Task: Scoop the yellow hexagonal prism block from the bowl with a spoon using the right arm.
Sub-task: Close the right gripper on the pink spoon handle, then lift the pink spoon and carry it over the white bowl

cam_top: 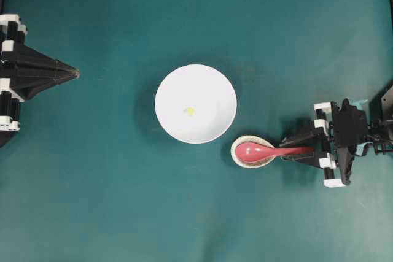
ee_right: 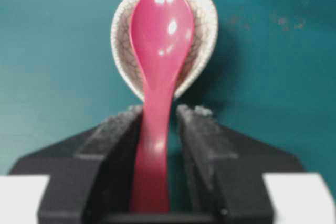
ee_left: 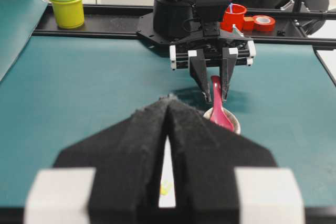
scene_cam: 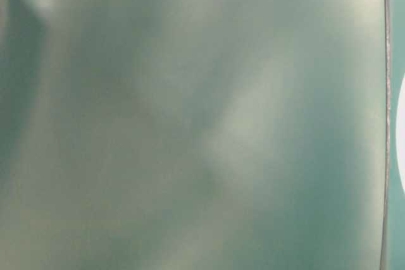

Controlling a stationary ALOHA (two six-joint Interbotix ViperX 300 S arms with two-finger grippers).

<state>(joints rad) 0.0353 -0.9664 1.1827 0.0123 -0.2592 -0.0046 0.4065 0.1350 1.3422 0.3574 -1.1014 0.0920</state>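
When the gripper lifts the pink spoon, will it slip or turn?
The spoon looks glossy, so it probably slips easily between the right gripper fingers. Held only at the handle end, its scoop may dip. It looks rigid, unlikely to bend.

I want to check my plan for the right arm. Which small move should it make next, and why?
Probably close the right gripper on the spoon handle. Its fingers stand on both sides of the handle, with small gaps, so the spoon does not look clamped yet. The scoop lies in the speckled spoon rest, and the yellow block waits in the bowl.
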